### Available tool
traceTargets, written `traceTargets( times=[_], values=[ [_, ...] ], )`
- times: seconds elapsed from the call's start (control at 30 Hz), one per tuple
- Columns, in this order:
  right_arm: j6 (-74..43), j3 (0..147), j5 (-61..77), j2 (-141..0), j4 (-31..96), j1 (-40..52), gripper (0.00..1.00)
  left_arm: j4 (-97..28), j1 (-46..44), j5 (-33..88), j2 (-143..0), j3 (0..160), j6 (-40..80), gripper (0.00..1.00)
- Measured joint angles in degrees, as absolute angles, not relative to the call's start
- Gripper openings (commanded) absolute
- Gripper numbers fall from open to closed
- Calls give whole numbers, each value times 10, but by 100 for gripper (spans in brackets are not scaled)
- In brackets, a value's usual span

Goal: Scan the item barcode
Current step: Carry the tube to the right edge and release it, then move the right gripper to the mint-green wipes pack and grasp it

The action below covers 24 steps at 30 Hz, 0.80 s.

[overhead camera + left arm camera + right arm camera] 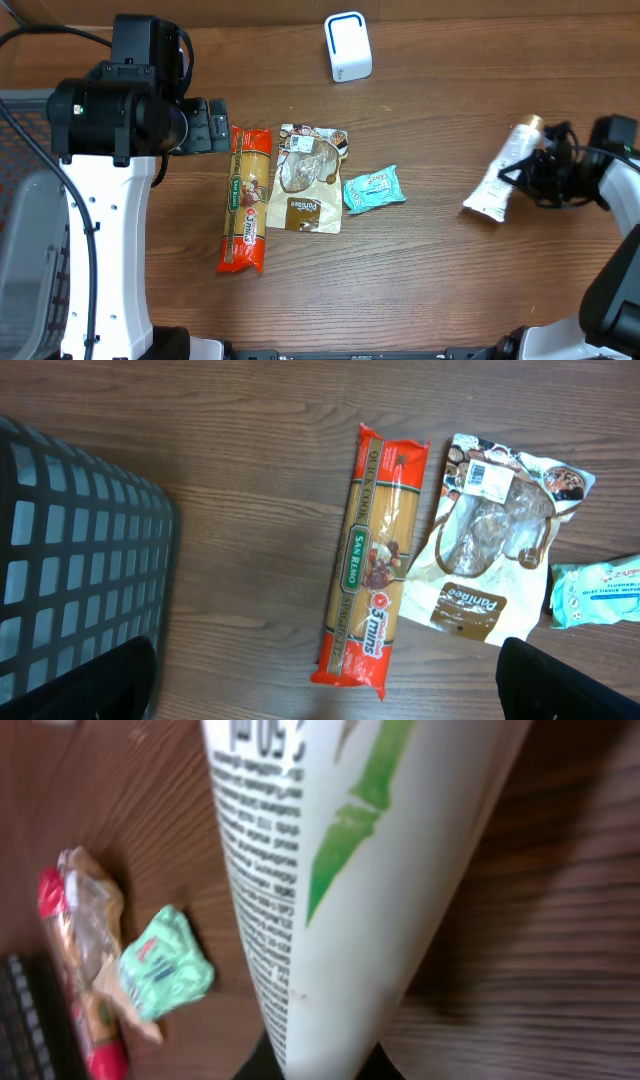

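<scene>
A white tube with a green leaf mark and black small print is held slanted above the right of the table. My right gripper is shut on its lower part. The right wrist view is mostly filled by the tube, and its narrow end runs down between the dark fingers. No barcode shows on the tube. The white scanner stands at the back centre. My left gripper hangs open above the table's left, with nothing between its fingertips.
Three things lie mid-table: a red spaghetti pack, a brown and white snack bag and a teal tissue pack. A black mesh basket sits at the far left edge.
</scene>
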<state>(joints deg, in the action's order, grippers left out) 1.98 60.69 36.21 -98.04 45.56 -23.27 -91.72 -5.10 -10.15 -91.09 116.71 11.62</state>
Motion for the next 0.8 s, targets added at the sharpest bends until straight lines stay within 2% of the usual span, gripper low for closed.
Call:
traceTargets(
  times=[0.1, 0.13, 0.17, 0.2, 0.3, 0.4, 0.5, 0.67, 0.8],
  values=[
    [-15, 586, 339, -981, 422, -252, 4, -917, -51, -102, -911, 1167, 116, 100],
    [-25, 583, 329, -981, 416, -258, 12, -917, -51, -102, -911, 1167, 116, 100],
    [-33, 582, 320, -981, 411, -262, 34, -917, -51, -102, -911, 1167, 116, 100],
    [-41, 582, 313, -981, 405, -265, 45, -917, -51, -102, -911, 1167, 116, 100],
    [-52, 582, 301, -981, 385, -268, 63, -917, -51, -102, -911, 1167, 116, 100],
    [-58, 583, 299, -981, 390, -267, 70, -917, -51, -102, -911, 1167, 116, 100],
    [-60, 593, 297, -981, 423, -267, 73, -917, -51, -102, -911, 1167, 116, 100],
    [-58, 663, 294, -981, 527, -255, 79, -917, -51, -102, -911, 1167, 116, 100],
    [-54, 749, 294, -977, 612, -206, 89, -917, -51, -102, -911, 1167, 116, 100]
  ],
)
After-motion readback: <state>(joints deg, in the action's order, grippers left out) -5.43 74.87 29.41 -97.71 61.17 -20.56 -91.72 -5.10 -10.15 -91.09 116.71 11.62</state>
